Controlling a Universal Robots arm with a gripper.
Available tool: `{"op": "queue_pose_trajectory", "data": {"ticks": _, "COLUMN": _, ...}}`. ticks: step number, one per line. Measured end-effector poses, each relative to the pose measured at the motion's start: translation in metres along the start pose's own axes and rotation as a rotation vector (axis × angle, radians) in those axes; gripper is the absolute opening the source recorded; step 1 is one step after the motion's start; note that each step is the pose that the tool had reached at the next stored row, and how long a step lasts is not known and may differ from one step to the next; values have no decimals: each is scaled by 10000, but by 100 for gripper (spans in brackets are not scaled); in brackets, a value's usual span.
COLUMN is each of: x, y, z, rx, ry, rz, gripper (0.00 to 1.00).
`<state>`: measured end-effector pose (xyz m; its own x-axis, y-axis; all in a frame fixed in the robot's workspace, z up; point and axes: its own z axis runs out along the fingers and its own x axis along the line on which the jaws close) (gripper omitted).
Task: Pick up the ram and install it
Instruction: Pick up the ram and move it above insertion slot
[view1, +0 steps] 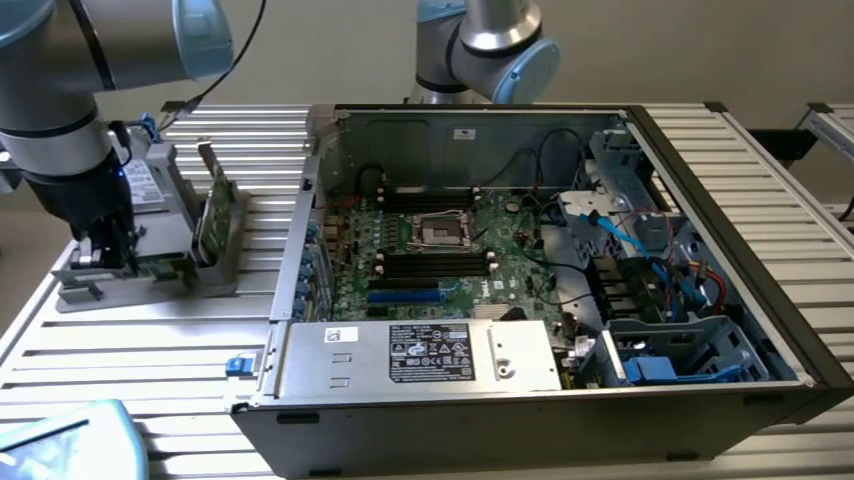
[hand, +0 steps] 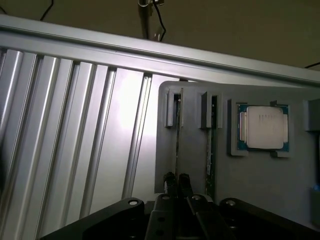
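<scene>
The ram (hand: 178, 135) stands on edge in a slot of the grey holder (hand: 250, 185), seen as a thin line running toward the camera. My gripper (hand: 177, 181) is down on it, with its two black fingertips (hand: 170, 180) close together on either side of the stick's near end. In the exterior view the gripper (view1: 114, 262) reaches down into the holder (view1: 80, 285) at the exterior view's left, beside the open computer case (view1: 534, 300). Black memory slots (view1: 434, 265) lie on the motherboard inside the case.
A second thin stick (hand: 212, 145) stands in the neighbouring slot, and a square silver processor (hand: 262, 127) lies beyond it. A taller green card (view1: 214, 212) stands upright in the holder. A second robot arm (view1: 487, 45) rises behind the case. The power supply (view1: 427, 355) sits at the case's front.
</scene>
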<state>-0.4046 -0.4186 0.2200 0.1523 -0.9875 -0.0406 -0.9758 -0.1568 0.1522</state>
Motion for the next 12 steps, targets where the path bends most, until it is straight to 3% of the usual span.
{"op": "queue_pose_trajectory", "data": {"ticks": 12, "x": -20, "y": 9, "z": -283, "rx": -15, "ry": 33, "rz": 20, "gripper": 14}}
